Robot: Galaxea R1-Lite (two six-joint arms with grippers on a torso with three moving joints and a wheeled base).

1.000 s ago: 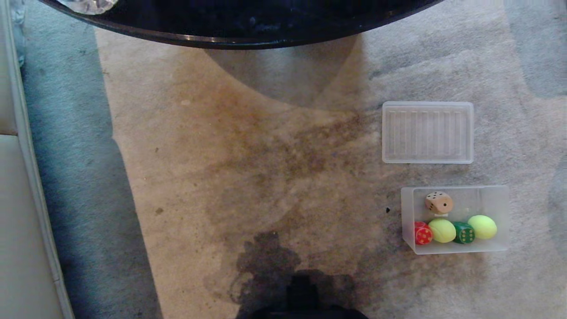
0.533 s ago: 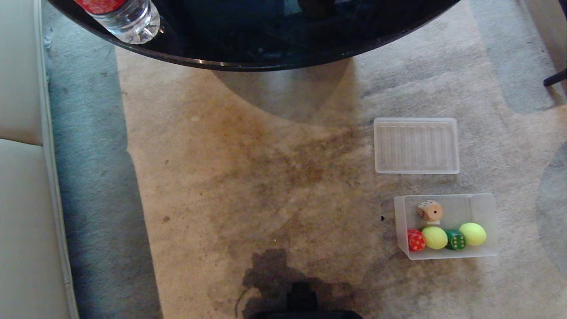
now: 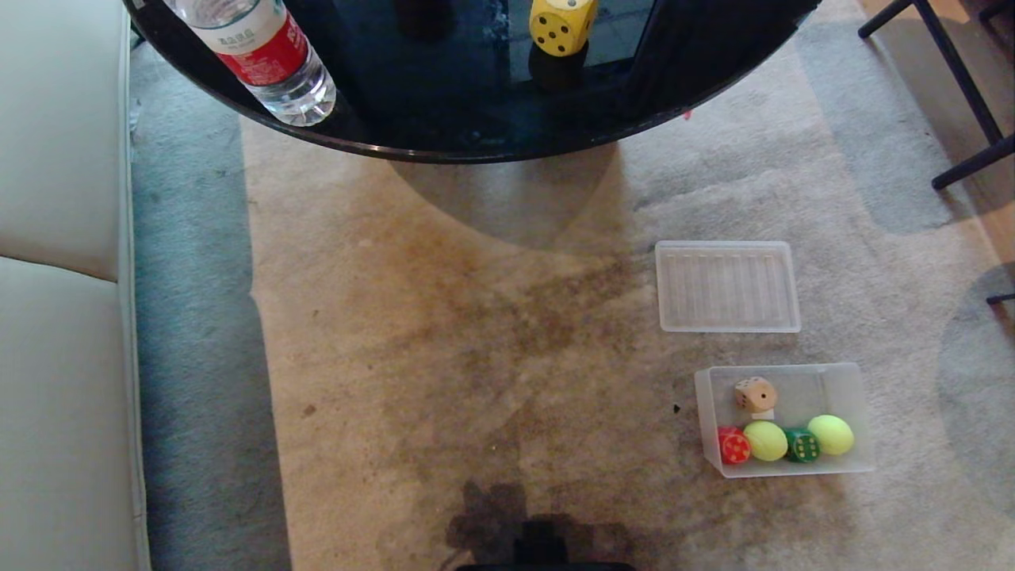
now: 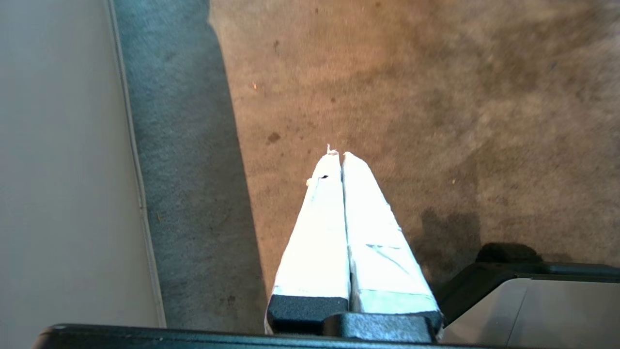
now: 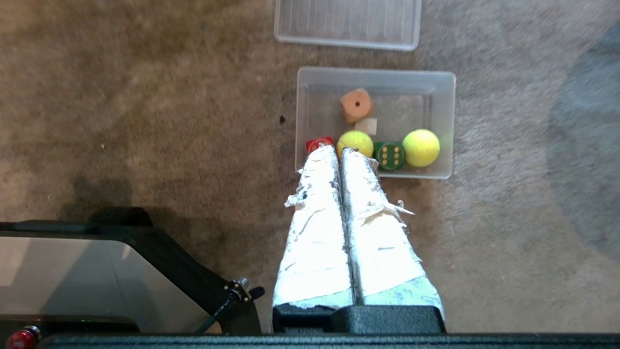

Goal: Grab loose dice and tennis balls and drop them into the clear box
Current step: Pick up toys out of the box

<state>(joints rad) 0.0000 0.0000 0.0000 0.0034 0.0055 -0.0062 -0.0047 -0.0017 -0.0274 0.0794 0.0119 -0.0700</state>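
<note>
Head view looks down on a stained, short-pile beige carpet with a grey-blue border strip along its left. The clear box, a frosted, straight-walled plastic tub, sits on the carpet at lower right. Inside it a tan die with rounded corners rests near the far wall beside a small pale square scrap, and along the near wall lie, in a row, a red die, a fuzzy yellow-green tennis ball, a green die with pale dots and a second tennis ball, each touching or nearly touching its neighbour. Just beyond the box, apart from it, lies a flat ribbed translucent lid.

At the top, a round glossy black table overhangs the carpet and casts a curved shadow. On it stands a yellow die with black dots, and a clear plastic water bottle with a red-and-white label. A smooth pale sofa fills the left edge; dark thin furniture legs cross the upper right corner.

The left gripper, its tapered fingers wrapped in white tape, is clenched with nothing between them, hanging over bare carpet near the sofa edge. The right gripper, wrapped in frayed white tape, is likewise closed and empty, its tips above the near wall of the box.
</note>
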